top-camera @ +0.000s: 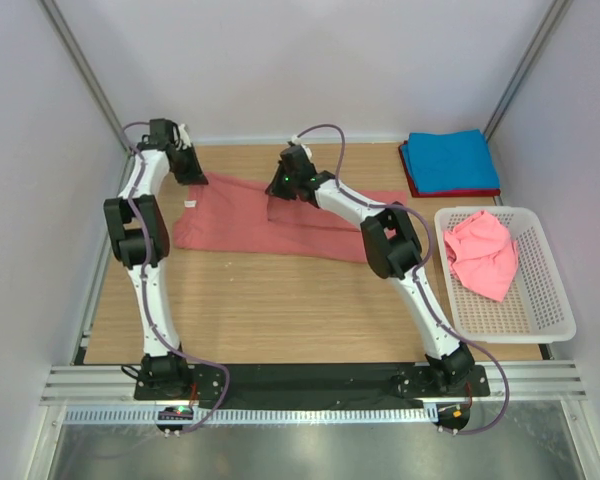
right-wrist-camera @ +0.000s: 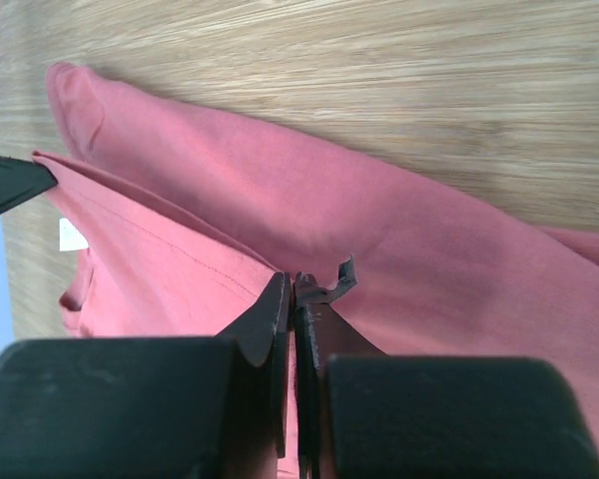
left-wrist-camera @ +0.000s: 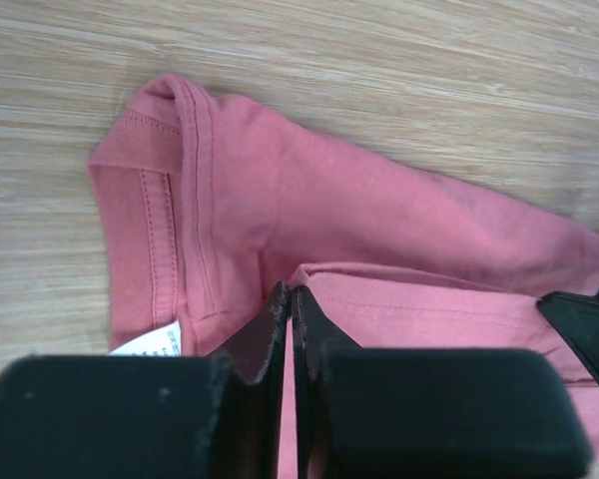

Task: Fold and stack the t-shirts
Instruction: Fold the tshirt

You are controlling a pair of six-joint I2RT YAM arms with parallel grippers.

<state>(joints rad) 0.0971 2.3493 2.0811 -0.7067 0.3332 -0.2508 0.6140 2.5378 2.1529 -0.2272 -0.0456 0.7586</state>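
A salmon-red t-shirt [top-camera: 250,225] lies spread across the far half of the table. My left gripper [top-camera: 193,172] is shut on its hem edge at the far left; in the left wrist view the gripper [left-wrist-camera: 292,291] pinches a folded edge of the t-shirt [left-wrist-camera: 309,190] beside the collar and its white label. My right gripper [top-camera: 280,192] is shut on the same edge further right; in the right wrist view the gripper [right-wrist-camera: 293,279] pinches the lifted fold of the t-shirt [right-wrist-camera: 359,220]. A pink t-shirt [top-camera: 480,252] lies crumpled in the basket.
A white plastic basket [top-camera: 540,320] stands at the right of the table. A stack of folded shirts [top-camera: 448,162], blue on top with red below, lies at the far right corner. Bare wooden tabletop [top-camera: 280,310] stretches in front of the shirt.
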